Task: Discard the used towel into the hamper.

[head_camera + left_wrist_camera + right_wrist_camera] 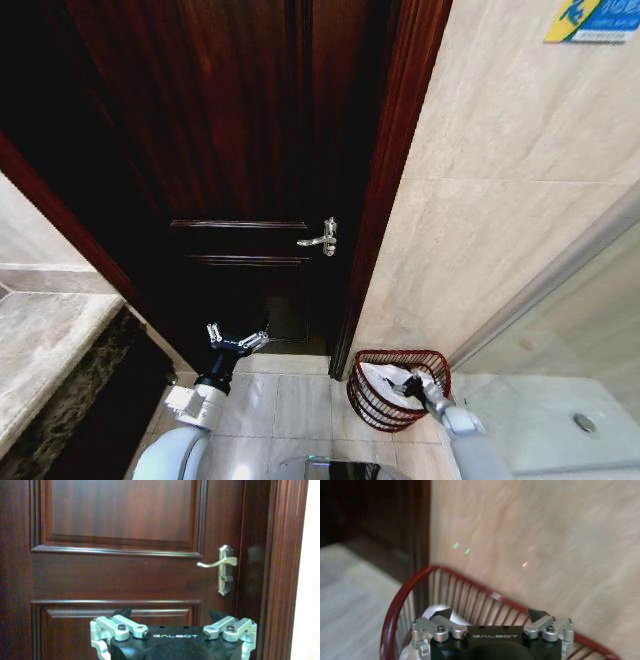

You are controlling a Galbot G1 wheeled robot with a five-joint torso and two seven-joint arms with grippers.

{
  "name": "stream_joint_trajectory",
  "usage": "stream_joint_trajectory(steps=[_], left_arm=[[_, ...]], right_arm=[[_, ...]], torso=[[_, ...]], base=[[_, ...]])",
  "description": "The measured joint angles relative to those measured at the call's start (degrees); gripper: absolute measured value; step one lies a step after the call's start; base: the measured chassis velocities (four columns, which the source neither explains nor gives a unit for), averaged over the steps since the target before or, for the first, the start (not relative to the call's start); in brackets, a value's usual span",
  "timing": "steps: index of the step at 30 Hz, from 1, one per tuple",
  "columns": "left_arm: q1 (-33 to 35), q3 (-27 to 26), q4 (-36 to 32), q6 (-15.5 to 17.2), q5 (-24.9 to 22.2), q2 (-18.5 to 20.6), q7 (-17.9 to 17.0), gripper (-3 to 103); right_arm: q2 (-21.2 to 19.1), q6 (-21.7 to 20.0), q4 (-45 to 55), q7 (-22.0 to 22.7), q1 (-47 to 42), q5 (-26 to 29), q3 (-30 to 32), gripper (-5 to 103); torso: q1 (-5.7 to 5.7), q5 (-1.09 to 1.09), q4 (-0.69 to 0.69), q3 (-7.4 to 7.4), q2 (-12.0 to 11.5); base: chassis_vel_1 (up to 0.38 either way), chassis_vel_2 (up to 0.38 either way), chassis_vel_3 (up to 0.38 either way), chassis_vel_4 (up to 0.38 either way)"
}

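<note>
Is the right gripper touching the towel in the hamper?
Cannot tell. Right wrist view: open gripper hangs over the towel inside the hamper, but its body hides any gap.

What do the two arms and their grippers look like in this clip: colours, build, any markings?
Both arms have smooth silver-white shells. The left gripper and right gripper match: a black body printed GALBOT in pale letters, silver metal finger linkages with dark bolts, and black pointed fingertips. No loose cables are visible.
</note>
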Motion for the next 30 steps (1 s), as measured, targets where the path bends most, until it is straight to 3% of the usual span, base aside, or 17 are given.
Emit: stream_joint_trajectory(steps=[3,4,5,10,13,30], left_arm=[[0.00,0.00,0.00,0.00,0.00,0.00,0.00,100],[0.00,0.00,0.00,0.00,0.00,0.00,0.00,100],[0.00,0.00,0.00,0.00,0.00,0.00,0.00,100],[0.00,0.00,0.00,0.00,0.00,0.00,0.00,100],[0.00,0.00,0.00,0.00,0.00,0.00,0.00,100],[0.00,0.00,0.00,0.00,0.00,0.00,0.00,100]], right_arm=[[0.63,0.41,1.93,0.51,-1.22,2.10,1.00,100],[2.12,0.34,7.98,3.43,-4.95,8.59,2.18,100],[2.55,0.12,10.41,4.43,-6.27,10.51,2.47,100],[4.55,-0.86,20.08,6.79,-10.90,16.87,4.10,100],[6.72,-2.42,30.66,8.16,-15.03,20.47,5.50,100],[12.60,-6.72,65.28,13.19,-31.07,25.78,5.43,100]], torso=[[0.00,-0.01,-0.01,0.00,0.00],[0.00,0.03,0.01,0.00,0.00],[0.00,0.02,0.01,0.00,0.00],[0.00,0.00,-0.01,0.00,0.00],[0.00,-0.02,0.01,0.00,0.00],[0.00,-0.01,0.00,0.00,0.00]], base=[[0.000,0.000,0.000,0.000],[0.000,0.000,0.000,0.000],[0.000,0.000,0.000,0.000],[0.000,0.000,0.000,0.000],[0.000,0.000,0.000,0.000],[0.000,0.000,0.000,0.000]])
